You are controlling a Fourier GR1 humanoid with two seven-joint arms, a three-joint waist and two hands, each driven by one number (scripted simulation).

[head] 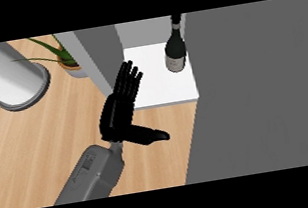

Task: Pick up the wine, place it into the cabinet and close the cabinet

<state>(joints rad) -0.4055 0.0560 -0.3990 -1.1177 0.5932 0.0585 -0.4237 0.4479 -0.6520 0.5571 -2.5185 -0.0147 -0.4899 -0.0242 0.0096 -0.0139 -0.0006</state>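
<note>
Wine (174, 47) stands upright on the white cabinet shelf (158, 87), left hand (122, 112) flat with fingers straight just beside the left side wall, so you should swing the right door closed slowly, keeping clear of the wine.

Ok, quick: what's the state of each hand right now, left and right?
Left hand: open, fingers straight, holding nothing.
Right hand: not in view.
</note>
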